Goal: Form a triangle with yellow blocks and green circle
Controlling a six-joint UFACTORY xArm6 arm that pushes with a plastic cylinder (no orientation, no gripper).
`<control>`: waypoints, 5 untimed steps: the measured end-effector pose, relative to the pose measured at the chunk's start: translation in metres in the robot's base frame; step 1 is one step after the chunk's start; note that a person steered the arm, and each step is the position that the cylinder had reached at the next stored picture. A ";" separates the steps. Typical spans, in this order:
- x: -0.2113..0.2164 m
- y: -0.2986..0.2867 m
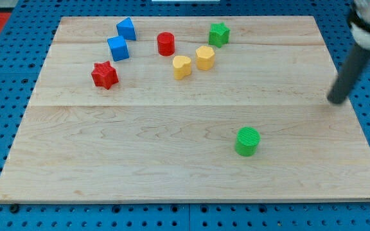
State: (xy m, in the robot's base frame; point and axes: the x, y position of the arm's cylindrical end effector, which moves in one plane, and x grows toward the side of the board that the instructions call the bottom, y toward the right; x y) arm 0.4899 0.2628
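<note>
A green circle block (247, 141) lies alone on the wooden board at the view's lower right. Two yellow blocks sit side by side near the view's top centre: a yellow heart (182, 67) and a yellow hexagon (205, 58). My tip (334, 101) is at the board's right side, well to the right of and above the green circle, far right of the yellow blocks, touching no block.
A green star (219, 34) sits up and right of the yellow hexagon. A red cylinder (166, 43) is left of the yellow blocks. Two blue blocks (126, 29) (117, 48) and a red star (105, 75) are at the upper left. The board edge (358, 122) is near my tip.
</note>
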 end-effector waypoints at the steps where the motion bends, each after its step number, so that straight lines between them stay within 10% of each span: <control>1: 0.084 -0.058; 5: 0.054 -0.174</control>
State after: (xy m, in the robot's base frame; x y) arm 0.5442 0.0893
